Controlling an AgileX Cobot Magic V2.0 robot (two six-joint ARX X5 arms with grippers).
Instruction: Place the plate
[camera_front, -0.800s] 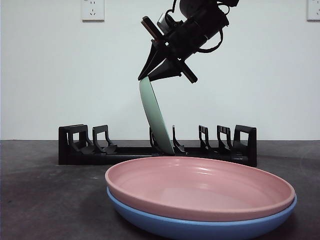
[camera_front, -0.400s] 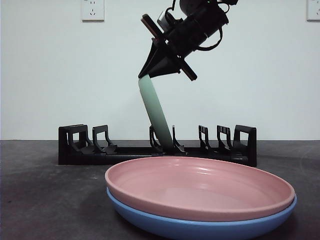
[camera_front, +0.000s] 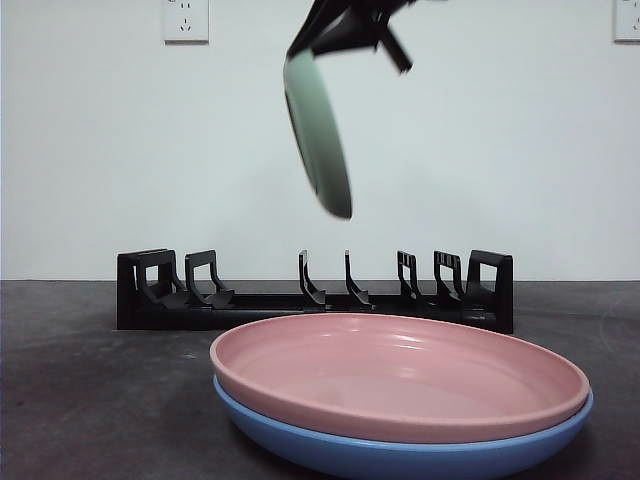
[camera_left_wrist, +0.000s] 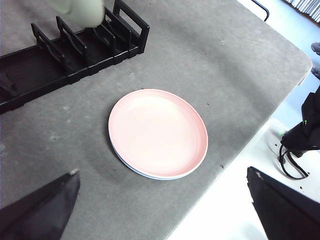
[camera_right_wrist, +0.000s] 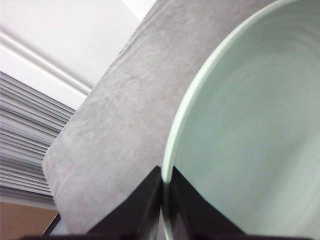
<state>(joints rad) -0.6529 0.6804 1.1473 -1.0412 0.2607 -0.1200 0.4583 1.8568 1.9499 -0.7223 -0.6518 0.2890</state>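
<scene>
A pale green plate hangs tilted on edge in the air, well above the black slotted rack. My right gripper is shut on its upper rim at the top of the front view. In the right wrist view the jaws pinch the rim of the green plate. The left wrist view catches a blurred piece of the green plate over the rack. My left gripper is open and empty, high over the table.
A pink plate lies stacked on a blue plate in front of the rack, also seen as the pink plate from above. The table's edge runs close beside the stack.
The right gripper has risen and carried the green plate up; its lower edge, which was down in the rack's middle slot, now hangs clear above the rack.
</scene>
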